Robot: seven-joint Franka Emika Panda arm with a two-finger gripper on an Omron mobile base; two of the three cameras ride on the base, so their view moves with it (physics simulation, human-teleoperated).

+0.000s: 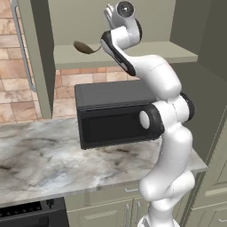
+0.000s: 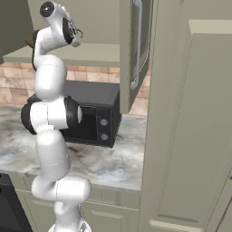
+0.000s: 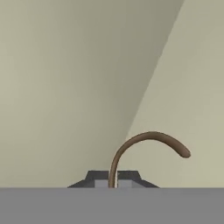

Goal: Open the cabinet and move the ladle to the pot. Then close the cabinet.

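The cabinet point(image 1: 133, 53) stands open; its left door point(image 1: 26, 53) is swung out, and its right door point(image 2: 136, 45) too. The brown ladle point(image 1: 82, 46) is held up off the lower shelf, bowl end to the left. My gripper point(image 3: 113, 183) reaches into the cabinet and is shut on the ladle's thin handle point(image 3: 144, 139), which curves up and to the right past the fingertips. In the right base view the gripper point(image 2: 78, 33) is at shelf height, and the ladle bowl point(image 2: 28, 43) peeks out left of the arm. The pot is out of view.
A black microwave point(image 1: 115, 111) stands on the marble counter point(image 1: 44, 155) right below the open cabinet. A tall green pantry panel point(image 2: 190, 136) closes off the right side. A dark stove edge point(image 1: 31, 215) lies at the lower left.
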